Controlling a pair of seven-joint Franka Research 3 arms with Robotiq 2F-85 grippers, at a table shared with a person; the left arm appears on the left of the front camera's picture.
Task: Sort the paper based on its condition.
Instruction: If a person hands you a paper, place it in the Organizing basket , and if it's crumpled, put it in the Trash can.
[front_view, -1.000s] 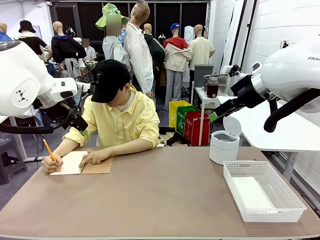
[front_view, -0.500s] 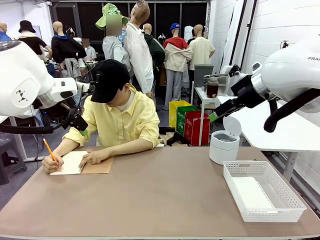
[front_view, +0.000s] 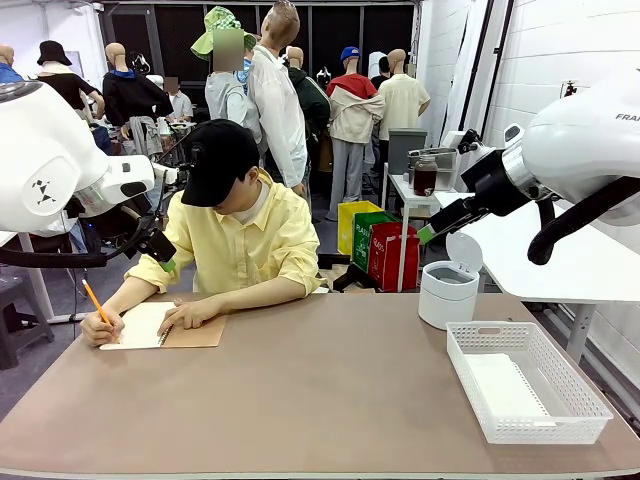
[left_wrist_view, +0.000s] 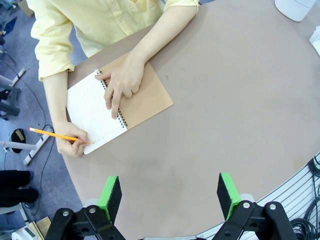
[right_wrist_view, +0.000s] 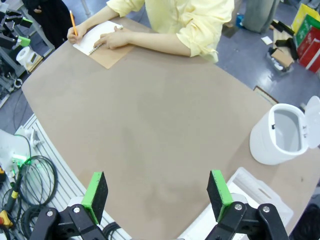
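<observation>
Paper (front_view: 505, 385) lies in the white basket (front_view: 530, 432) on the brown table (front_view: 320, 400).

Notebook (left_wrist_view: 90, 110), pencil (left_wrist_view: 57, 135): well ahead of left pincer (left_wrist_view: 169, 196). Open bin (right_wrist_view: 280, 137): ahead-right of right pincer (right_wrist_view: 156, 194); basket (right_wrist_view: 255, 185) just beside that pincer.

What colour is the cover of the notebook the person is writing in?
Plain brown; the notebook cover shows best in the left wrist view.

Brown desk (front_view: 330, 400): open spiral-bound brown-covered notebook (front_view: 200, 334) at ten o'clock (a person's hand (front_view: 190, 315) rests on it), white round open-lidded bin (front_view: 445, 297) at two, white plastic lattice basket (front_view: 468, 385) at four.
</observation>
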